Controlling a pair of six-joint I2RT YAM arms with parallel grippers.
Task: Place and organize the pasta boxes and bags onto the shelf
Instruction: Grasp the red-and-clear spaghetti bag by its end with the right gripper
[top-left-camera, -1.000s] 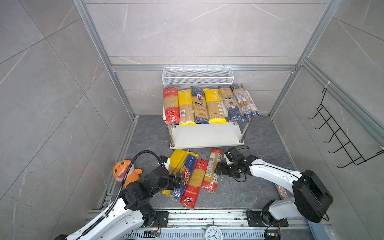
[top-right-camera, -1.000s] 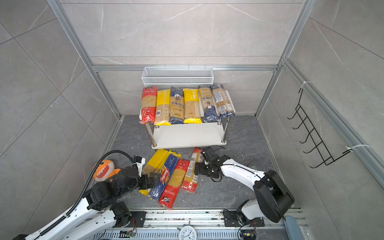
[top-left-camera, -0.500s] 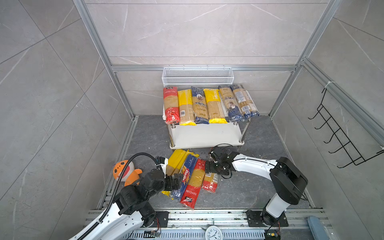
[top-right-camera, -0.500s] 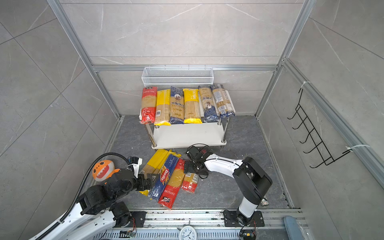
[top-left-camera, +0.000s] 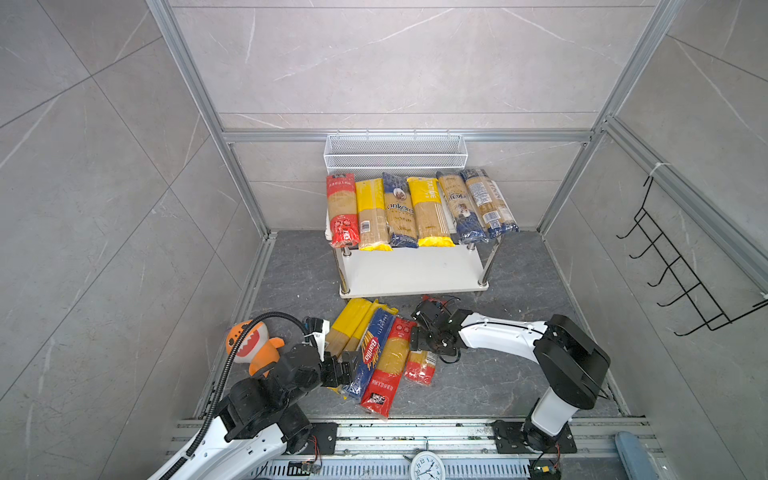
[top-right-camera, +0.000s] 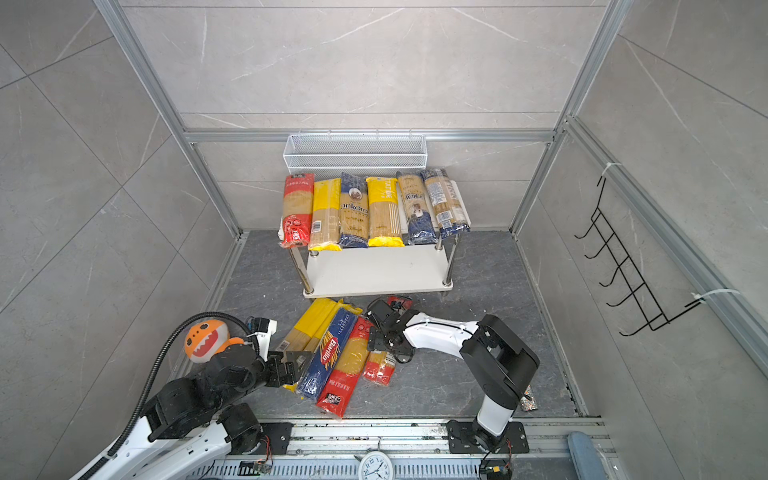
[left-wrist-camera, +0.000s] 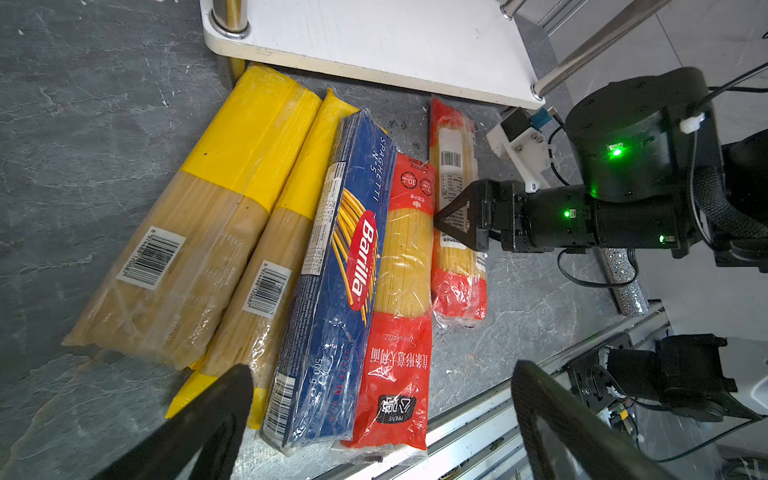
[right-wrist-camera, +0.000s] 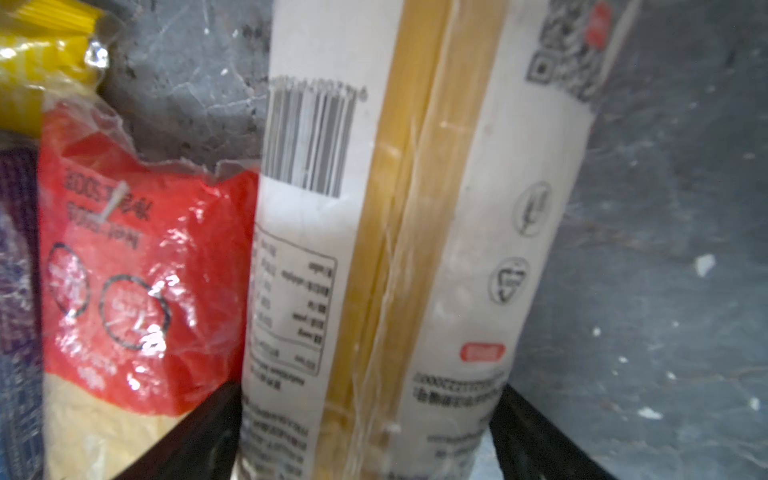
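Right wrist view: right gripper (right-wrist-camera: 370, 428), moved in, straddles the red-ended spaghetti packet (right-wrist-camera: 419, 199); clamped or not, unclear.

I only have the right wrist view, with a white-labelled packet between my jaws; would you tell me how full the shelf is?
Observer: Six packets lie side by side on the shelf's top board.
Operator: How many lie on the floor?
Observer: Five: two yellow packets, a blue Barilla packet, a long red packet and your short red-ended packet.
Operator: And the other arm?
Observer: The left gripper is at the near end of that pile, jaws wide open, holding nothing.
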